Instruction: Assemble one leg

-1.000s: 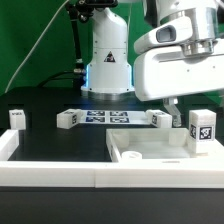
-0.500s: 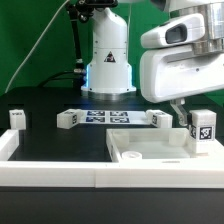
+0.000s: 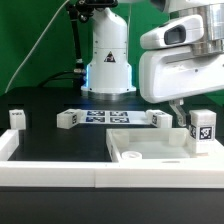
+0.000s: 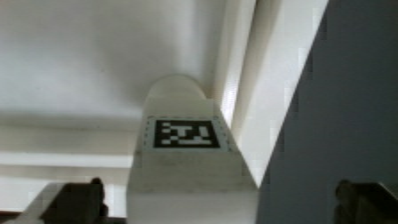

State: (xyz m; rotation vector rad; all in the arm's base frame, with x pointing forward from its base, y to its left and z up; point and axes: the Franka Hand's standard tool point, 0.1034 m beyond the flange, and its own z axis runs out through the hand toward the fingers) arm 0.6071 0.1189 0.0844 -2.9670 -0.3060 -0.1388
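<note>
A leg [image 3: 201, 128], a small white post with a square tag, stands upright at the exterior view's right in the near right corner of the wide white slab [image 3: 135, 152]. My gripper [image 3: 178, 108] hangs just above and beside it, with one finger in view below the hand. In the wrist view a tagged leg [image 4: 185, 135] lies between the two dark fingertips [image 4: 80, 200]. The gripper [image 4: 222, 205] is open and touches nothing. Three more legs rest further back: one at the left [image 3: 17, 118] and two at the ends of the marker board [image 3: 67, 119] [image 3: 160, 119].
The marker board [image 3: 110, 117] lies flat in the middle of the black table. The robot's white base [image 3: 108, 60] stands behind it. A white rim [image 3: 60, 170] runs along the table's front edge.
The gripper moved toward the exterior view's right, nearer the upright leg, then held still. No part has moved.
</note>
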